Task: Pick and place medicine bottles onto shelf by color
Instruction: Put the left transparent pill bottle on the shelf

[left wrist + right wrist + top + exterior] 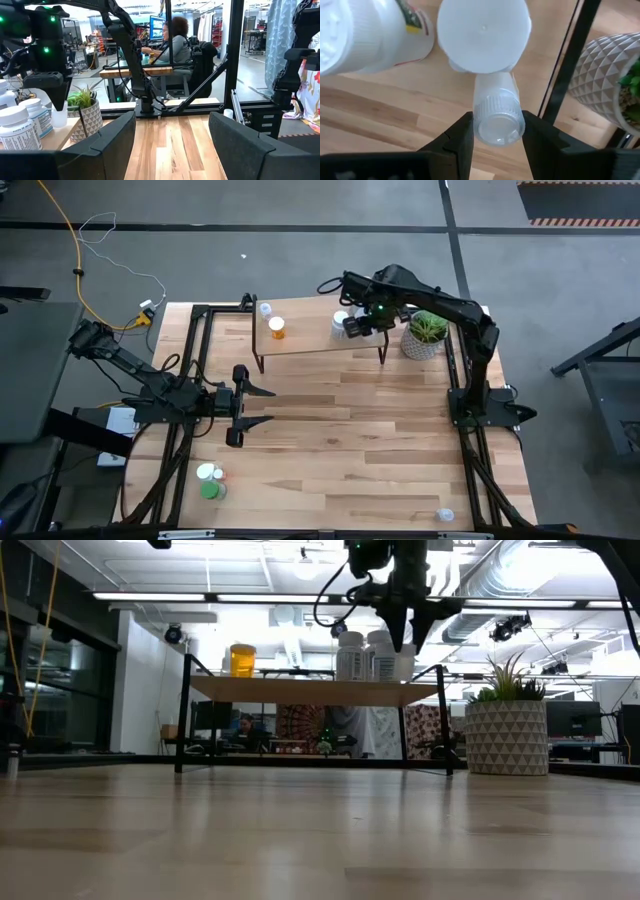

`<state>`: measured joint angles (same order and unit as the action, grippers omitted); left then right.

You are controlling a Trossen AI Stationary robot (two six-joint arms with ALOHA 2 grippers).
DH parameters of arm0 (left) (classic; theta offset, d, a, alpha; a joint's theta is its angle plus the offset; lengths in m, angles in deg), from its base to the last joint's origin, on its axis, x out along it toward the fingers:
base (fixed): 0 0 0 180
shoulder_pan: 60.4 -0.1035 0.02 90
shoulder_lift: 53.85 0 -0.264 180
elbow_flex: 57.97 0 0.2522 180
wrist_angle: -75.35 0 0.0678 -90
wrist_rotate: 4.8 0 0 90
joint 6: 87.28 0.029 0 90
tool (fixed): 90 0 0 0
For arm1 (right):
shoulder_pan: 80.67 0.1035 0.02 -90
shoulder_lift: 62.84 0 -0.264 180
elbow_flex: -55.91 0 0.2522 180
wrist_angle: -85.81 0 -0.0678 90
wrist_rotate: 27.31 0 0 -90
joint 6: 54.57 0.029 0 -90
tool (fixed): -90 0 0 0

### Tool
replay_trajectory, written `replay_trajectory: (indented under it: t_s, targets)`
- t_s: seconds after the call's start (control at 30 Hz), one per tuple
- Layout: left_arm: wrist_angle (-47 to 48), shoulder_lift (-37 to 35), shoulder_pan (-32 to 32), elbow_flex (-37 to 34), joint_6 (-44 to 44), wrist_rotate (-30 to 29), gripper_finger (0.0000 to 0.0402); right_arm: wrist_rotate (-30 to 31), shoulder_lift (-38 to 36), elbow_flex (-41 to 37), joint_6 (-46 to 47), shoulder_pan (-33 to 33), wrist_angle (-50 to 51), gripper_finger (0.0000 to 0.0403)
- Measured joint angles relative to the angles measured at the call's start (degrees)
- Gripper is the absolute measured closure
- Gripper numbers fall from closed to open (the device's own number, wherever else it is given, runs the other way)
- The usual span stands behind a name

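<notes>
right claw (497,132) pinched on a small clear bottle (498,112) over the shelf (315,340) upper centre, left claw (262,406) spread wide, empty, centre left above the tabletop (370,450)

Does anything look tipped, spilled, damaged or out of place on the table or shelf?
Nothing stands out. On the low wooden shelf, the orange pill bottle and white-capped bottles stand upright; the right gripper holds a small clear bottle beside the white-capped ones. The potted plant is upright.

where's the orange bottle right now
In the high view, the small orange plastic pill bottle stands on the light wooden shelf's left part, beside a white-capped bottle.
</notes>
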<state>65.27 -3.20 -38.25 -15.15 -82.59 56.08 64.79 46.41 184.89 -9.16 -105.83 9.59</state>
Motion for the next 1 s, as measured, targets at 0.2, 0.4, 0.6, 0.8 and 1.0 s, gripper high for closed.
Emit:
replay_trajectory:
  t_s: [0.2,0.4,0.6,0.8,1.0]
  targets:
    - [0.00,0.00,0.00,0.00,0.00,0.00,0.0159,0.69,0.00,0.00,-0.42,0.00,0.00,0.0272]
    - [0.00,0.00,0.00,0.00,0.00,0.02,0.0159,0.69,0.00,0.00,-0.56,0.00,0.00,0.0272]
    - [-0.01,0.00,0.00,0.00,0.00,0.02,0.0159,0.70,0.00,0.00,-0.90,0.00,0.00,0.0272]
    - [-0.01,0.00,0.01,0.00,0.00,0.02,0.0159,0.71,0.00,0.00,-1.94,0.00,0.00,0.0272]
    - [0.00,0.00,0.02,0.00,0.00,0.02,0.0159,0.71,0.00,0.00,-1.97,0.02,-0.01,0.0272]
